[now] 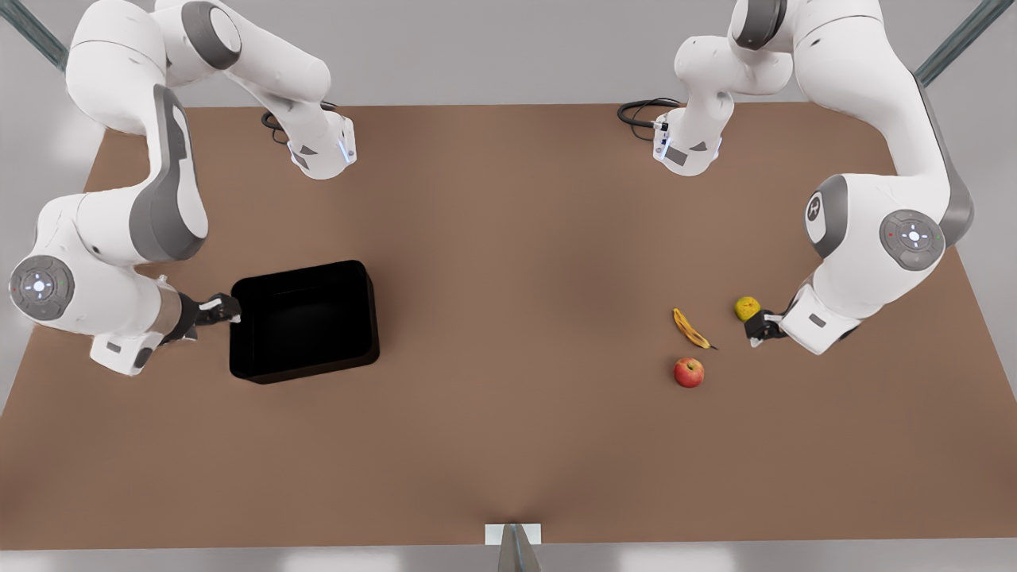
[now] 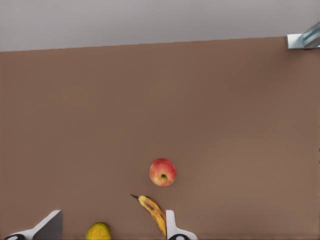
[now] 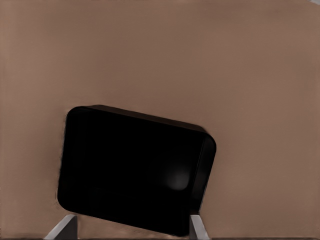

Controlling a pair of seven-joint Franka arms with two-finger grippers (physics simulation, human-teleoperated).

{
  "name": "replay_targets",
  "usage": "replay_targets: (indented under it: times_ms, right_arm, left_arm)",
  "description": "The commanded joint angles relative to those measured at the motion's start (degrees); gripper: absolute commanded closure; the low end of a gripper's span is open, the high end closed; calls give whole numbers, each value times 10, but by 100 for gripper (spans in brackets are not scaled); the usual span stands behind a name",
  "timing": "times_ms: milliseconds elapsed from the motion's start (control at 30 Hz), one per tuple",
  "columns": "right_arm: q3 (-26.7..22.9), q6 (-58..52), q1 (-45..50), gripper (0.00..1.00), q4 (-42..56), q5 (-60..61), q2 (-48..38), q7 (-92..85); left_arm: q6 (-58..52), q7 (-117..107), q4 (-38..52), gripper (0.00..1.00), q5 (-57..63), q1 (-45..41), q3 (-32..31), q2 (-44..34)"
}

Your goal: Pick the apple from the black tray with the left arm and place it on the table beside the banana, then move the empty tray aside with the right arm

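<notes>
A plain matte brown worktop (image 1: 508, 238) fills the scene, with grey ground around it. Three fruits lie on it toward the front view's right.

Nearest is the one small round red apple with a yellowish patch (image 1: 689, 372), resting on the bare worktop. It sits at 6 o'clock of the single thin curved yellow banana with brown spots (image 1: 691, 328), near it but apart. One round yellow-green fruit (image 1: 747, 307) sits at 2 o'clock of the banana.

The left arm's black two-finger pincer (image 1: 759, 326) is well above the table, appearing in the front view just beside that fruit at its 5 o'clock. In the left wrist view its fingers (image 2: 50, 226) are spread wide and hold nothing. There the yellow-green fruit and one end of the banana are cut off.

Well apart, toward the front view's left, stands the one glossy black rectangular tray with low walls (image 1: 304, 320). Its dark inside is hard to read, and no fruit shows in it.

The right arm's pincer (image 1: 225, 310) is at the tray's 9 o'clock wall, its fingers (image 3: 198, 227) wide. Whether they touch the wall I cannot tell.
</notes>
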Motion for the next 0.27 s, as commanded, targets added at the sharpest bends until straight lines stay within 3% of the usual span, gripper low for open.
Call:
replay_targets:
  times_ms: [0, 67, 233]
  right_arm:
    - [-74, -68, 59, 0, 17, 24, -15, 133]
    - [-227, -66, 135, 0, 18, 84, -30, 81]
    - [-224, -67, 132, 0, 16, 85, -43, 94]
  left_arm:
    - [-21, -5, -2, 0, -1, -1, -1, -3]
    - [-20, -3, 0, 0, 2, -1, -1, -2]
    - [-20, 0, 2, 0, 3, -1, -1, 0]
